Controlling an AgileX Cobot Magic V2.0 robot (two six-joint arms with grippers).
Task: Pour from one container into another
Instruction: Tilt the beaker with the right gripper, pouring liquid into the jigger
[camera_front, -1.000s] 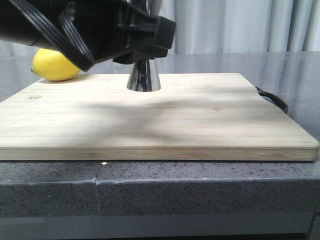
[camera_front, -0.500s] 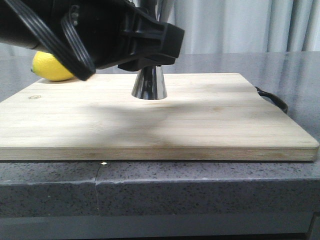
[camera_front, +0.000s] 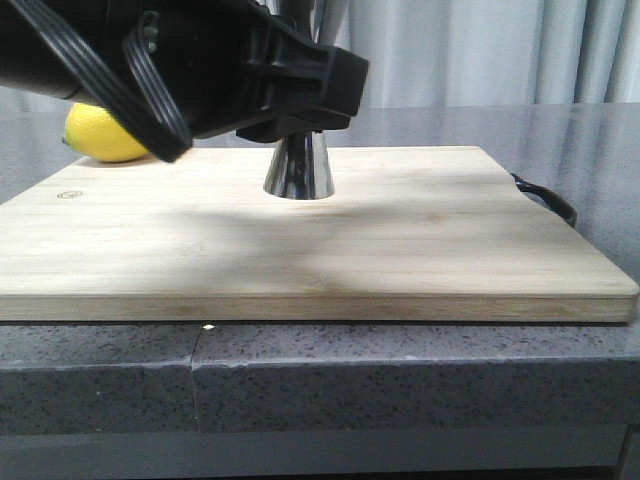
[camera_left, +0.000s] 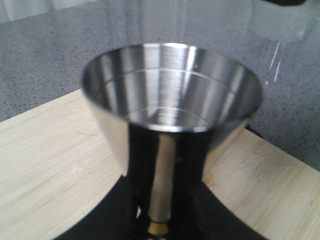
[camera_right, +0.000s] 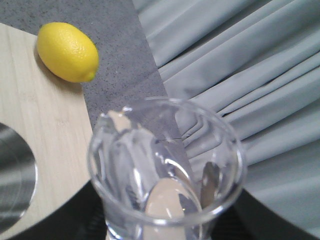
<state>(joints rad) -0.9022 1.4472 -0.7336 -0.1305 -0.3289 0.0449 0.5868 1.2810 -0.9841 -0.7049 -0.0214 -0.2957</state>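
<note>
From my seat at the remote station, the jigger (camera_front: 298, 168) was held upright above the cutting board (camera_front: 400, 240), toward the board's far edge and roughly mid-width. The left end effector (camera_front: 290, 110) was closed around its narrow waist, so in the front view I got the lower steel cone under the black housing and part of the upper cup above the fingers. The left wrist cam looked straight down into the jigger's top cup (camera_left: 172, 90), shiny, with a couple of faint rings inside, and the brass-coloured waist (camera_left: 159, 228) peeking out low between the dark fingers (camera_left: 192, 165). So that one was pinching the jigger, fingers closed against the stem on both sides.

The beaker (camera_right: 165, 170) was sitting in the right end effector, which I only saw as dark edges around the glass in the right wrist cam. Grip looked closed on the beaker, though the fingertips themselves were hidden behind the glass. The beaker's open rim filled most of that view, and the rim of the jigger (camera_right: 15, 175) showed off to one side of it, near but not touching as far as I could tell. Whether there was anything in the beaker, I couldn't say.

A lemon (camera_front: 105, 132) was lying on the board, at its far left corner. The board had a dark strap handle (camera_front: 548, 200) on its right end.
</note>
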